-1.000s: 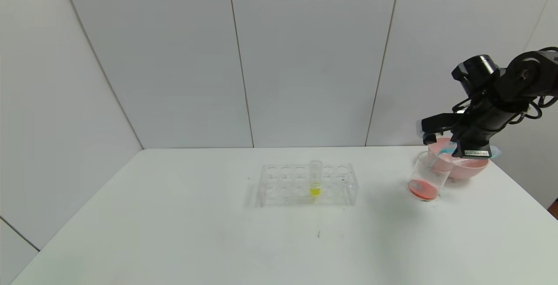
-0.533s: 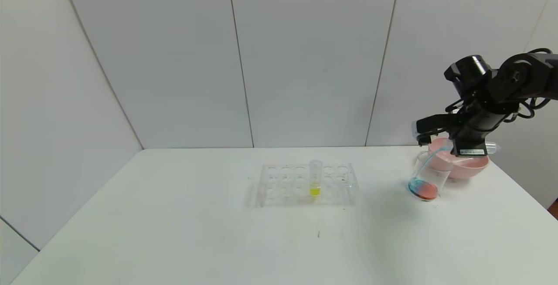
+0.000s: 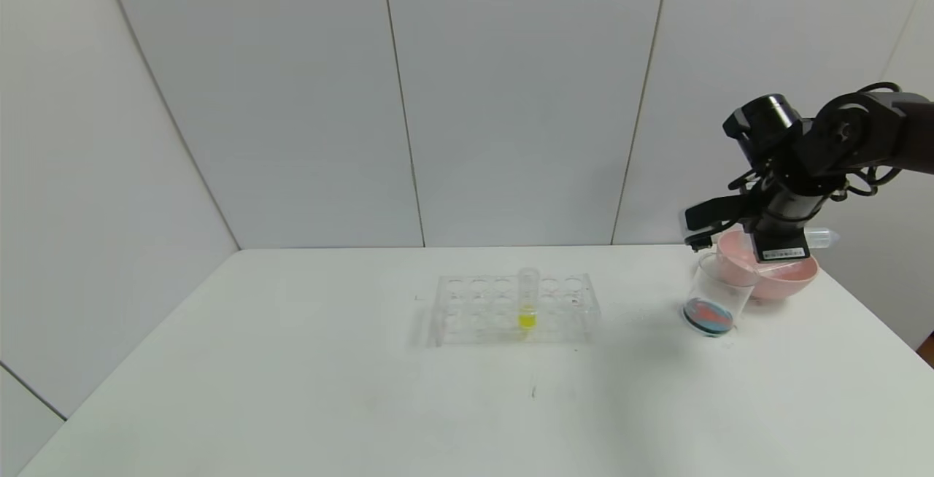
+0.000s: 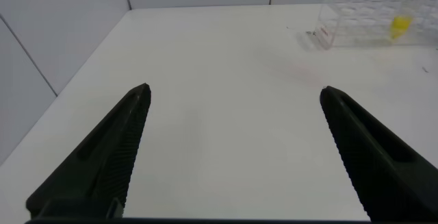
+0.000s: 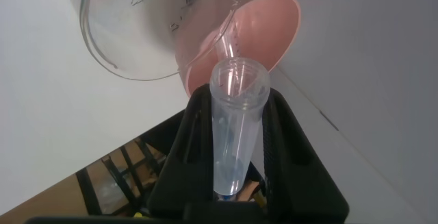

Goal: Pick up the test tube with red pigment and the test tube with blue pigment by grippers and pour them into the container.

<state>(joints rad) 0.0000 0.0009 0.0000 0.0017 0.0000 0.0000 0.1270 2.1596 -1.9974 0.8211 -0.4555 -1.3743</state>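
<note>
the right hand [image 3: 737, 233] hangs above the far right part of the tabletop [image 3: 365, 404], over the near rim of a clear beaker [image 3: 713, 300] and in front of a pink bowl [image 3: 781, 276]. its fingers are clamped on the test tube with blue pigment [image 5: 234, 128], which lies roughly level; in the head view the tube's rounded end pokes out to the right of the hand, over the bowl. in the right wrist view the tube's open mouth faces the beaker and the tube looks nearly drained, with only a trace of blue at its lower end between the fingers.

the beaker stands on the tabletop just in front of the bowl, touching or almost touching it. at its bottom sits a shallow pool of liquid, red-orange on top with blue around the near edge, the two colours not blended. the pink bowl holds another clear tube [image 5: 229, 42] leaning inside it; what is in that tube cannot be told.

well apart, toward the middle of the tabletop, a clear tube rack [image 3: 516, 309] holds one upright tube with yellow liquid [image 3: 527, 298]; its other holes show nothing.

the left hand [image 4: 233, 148] hovers well above the near left part of the tabletop, fingers spread wide with nothing between them, the rack far off ahead of it.
</note>
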